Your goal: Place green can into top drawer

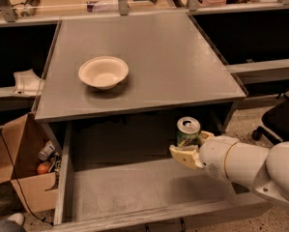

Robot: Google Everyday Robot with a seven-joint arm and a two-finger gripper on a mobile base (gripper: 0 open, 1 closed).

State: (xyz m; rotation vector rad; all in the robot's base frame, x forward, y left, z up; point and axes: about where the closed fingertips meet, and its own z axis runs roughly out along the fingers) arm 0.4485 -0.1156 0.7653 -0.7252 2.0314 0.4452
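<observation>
The robot's white arm [245, 162] reaches in from the right, and its hand [191, 147] is clamped on the green can [188, 131], cream fingers [181, 154] pressed against the lower half while the silver top with its pull-tab faces up. The can is upright over the right rear part of the pulled-out top drawer [124, 190], just below the front edge of the tabletop [158, 57], held above the drawer's grey bottom. A cream bowl [103, 72] rests on the tabletop well to the left, and a brown cardboard box [23, 187] stands on the floor beside the drawer's left wall.
</observation>
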